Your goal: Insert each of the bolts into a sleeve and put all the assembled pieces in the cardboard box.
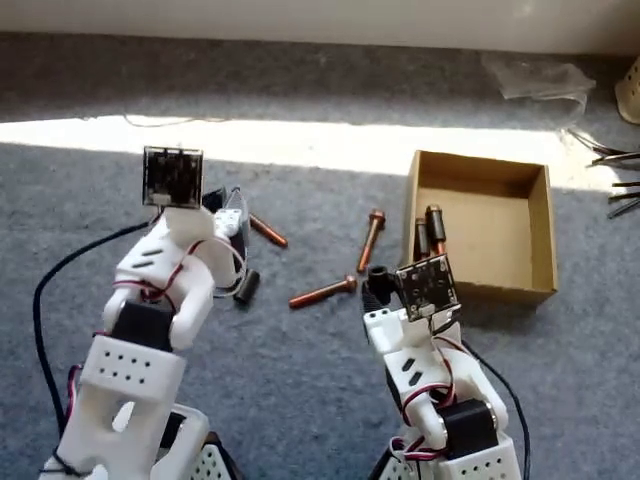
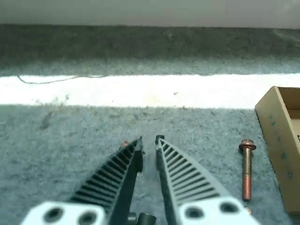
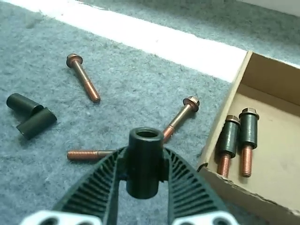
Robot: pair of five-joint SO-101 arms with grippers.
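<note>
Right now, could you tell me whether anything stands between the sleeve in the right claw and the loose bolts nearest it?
Nothing visible does. The right claw holds the sleeve upright, and only bare carpet lies between it and the bolt by the cardboard box, or the bolt lying crosswise.

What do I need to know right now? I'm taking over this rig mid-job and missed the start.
Left tool: slightly open, empty, over the carpet.
Right tool: shut on one black sleeve, held upright.
Done: two assembled pieces lie in the cardboard box.
Left: three bolts and two more sleeves lie loose on the carpet; each bolt needs sleeving, then boxing.
</note>
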